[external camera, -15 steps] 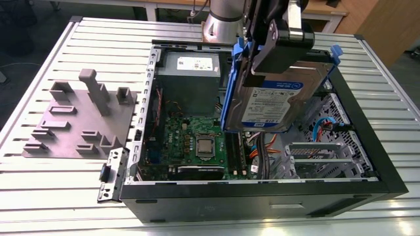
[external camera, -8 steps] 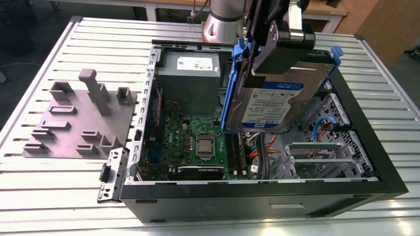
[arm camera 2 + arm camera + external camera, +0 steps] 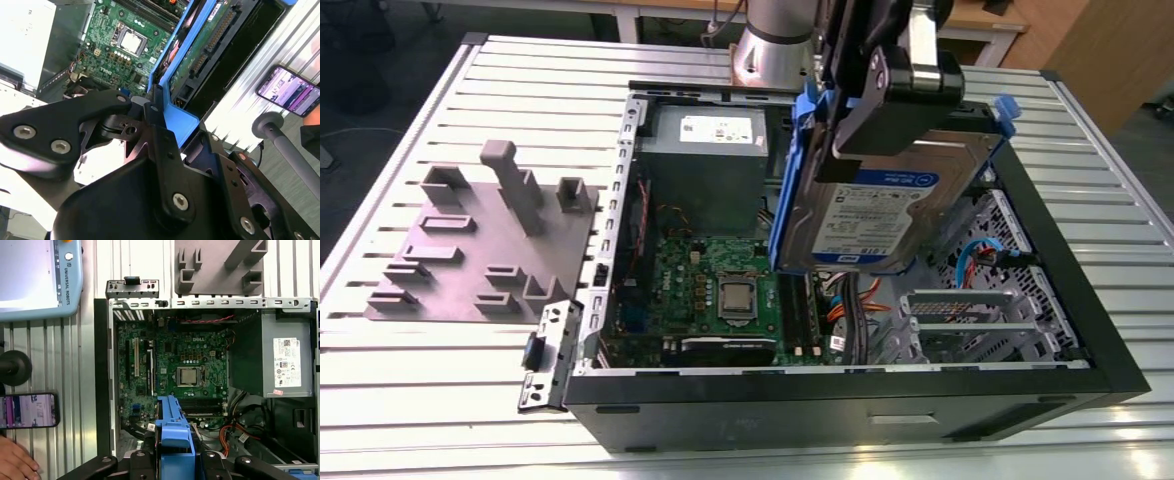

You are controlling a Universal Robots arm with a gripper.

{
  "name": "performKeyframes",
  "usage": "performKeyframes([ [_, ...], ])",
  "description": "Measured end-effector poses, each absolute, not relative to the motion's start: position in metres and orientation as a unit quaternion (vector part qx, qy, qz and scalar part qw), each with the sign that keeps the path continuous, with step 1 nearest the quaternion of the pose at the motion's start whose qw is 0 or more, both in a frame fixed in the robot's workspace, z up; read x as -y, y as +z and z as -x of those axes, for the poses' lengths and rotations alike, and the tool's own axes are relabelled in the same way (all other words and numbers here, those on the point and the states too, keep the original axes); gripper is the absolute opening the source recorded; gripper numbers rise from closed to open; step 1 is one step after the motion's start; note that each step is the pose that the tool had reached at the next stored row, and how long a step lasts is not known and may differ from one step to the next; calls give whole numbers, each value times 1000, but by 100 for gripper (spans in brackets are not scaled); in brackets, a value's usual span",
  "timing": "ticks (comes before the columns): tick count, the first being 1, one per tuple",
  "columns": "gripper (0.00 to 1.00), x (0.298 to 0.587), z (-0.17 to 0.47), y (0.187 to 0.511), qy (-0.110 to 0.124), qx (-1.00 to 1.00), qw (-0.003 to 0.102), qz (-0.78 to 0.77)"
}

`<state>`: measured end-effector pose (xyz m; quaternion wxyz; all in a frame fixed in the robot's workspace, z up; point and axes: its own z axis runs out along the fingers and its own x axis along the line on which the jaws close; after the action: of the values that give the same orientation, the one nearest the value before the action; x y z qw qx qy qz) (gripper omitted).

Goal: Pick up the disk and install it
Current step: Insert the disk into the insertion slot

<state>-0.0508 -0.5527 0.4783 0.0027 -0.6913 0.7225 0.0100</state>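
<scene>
gripper is clamped on the disk. fingers pinched narrow on its blue carrier frame at the top end, same grip visible in both wrist views. Disk hangs on edge, a bit tilted, label side twd the exterior cam. It's over the open PC case w/ its lower end dipping in between the motherboard and the metal drive cage; can't tell if it touches anything below. In the second wrist view the disk's green PCB side w/ connector row faces the cam, mobo beyond it. CPU bare in its socket. Grey PSU box w/ white sticker sits at the case's far end in the exterior view, apart from the disk. Orange/red cables lie just under the disk's lower edge. Case sits on a slatted alu table. Grey fixture plate w/ blocks is beside the case on the exterior view's left, plus a small metal bracket by the case corner. First wrist view: teach pendant, phone w/ lit screen, and a person's hand near the phone, all outside the case.
</scene>
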Motion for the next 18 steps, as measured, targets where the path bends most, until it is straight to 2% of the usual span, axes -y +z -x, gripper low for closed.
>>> performKeyframes([
  [18, 37, 567, 15, 468, 10, -723, 3, 691],
])
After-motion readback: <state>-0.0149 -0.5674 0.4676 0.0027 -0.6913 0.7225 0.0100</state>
